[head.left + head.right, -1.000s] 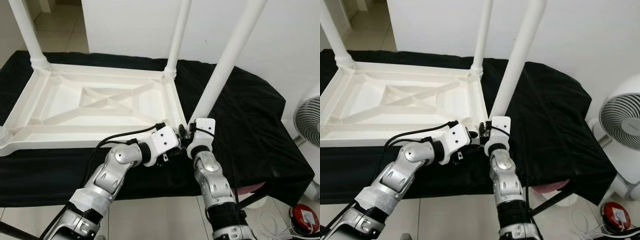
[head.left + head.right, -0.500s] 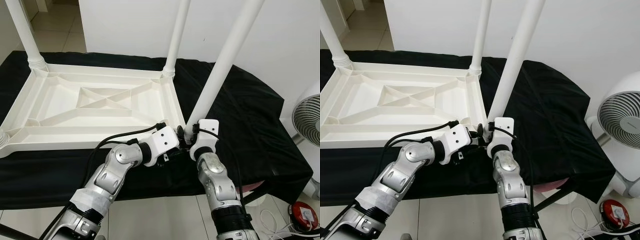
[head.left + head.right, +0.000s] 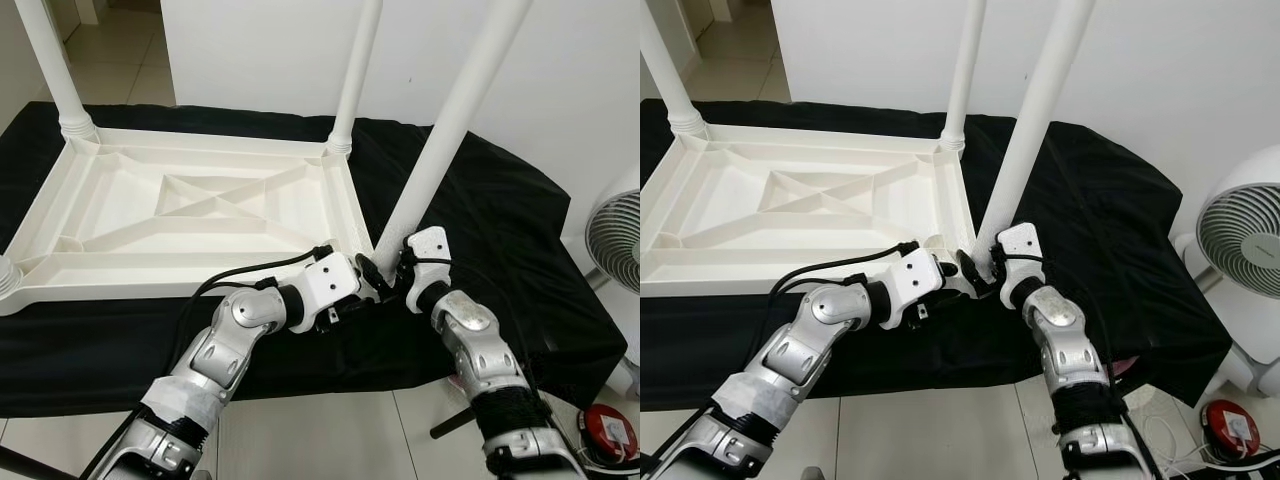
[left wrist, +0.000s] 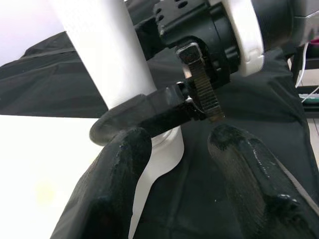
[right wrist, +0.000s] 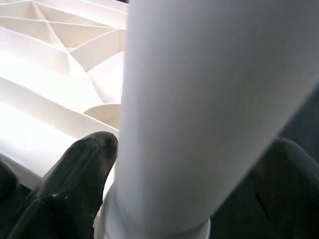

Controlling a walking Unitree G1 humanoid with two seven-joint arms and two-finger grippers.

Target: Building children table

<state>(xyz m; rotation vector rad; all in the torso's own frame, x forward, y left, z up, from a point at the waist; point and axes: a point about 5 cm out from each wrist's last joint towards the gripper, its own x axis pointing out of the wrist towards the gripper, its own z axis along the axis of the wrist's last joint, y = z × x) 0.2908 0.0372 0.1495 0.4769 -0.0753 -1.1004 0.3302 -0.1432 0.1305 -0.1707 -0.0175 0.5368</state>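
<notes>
White table top (image 3: 190, 215) lies upside down on black cloth (image 3: 480, 230). Right gripper (image 5: 189, 164) is open around the near-corner leg (image 3: 445, 130) at its base, a finger on each side. Left gripper (image 4: 179, 164) is spread open just beside that base, holding nothing.

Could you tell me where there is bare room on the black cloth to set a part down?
The black cloth lies bare right of the near leg, toward the fan. It is crowded at that leg's base, where the left gripper and right gripper meet by the upturned tabletop.
</notes>
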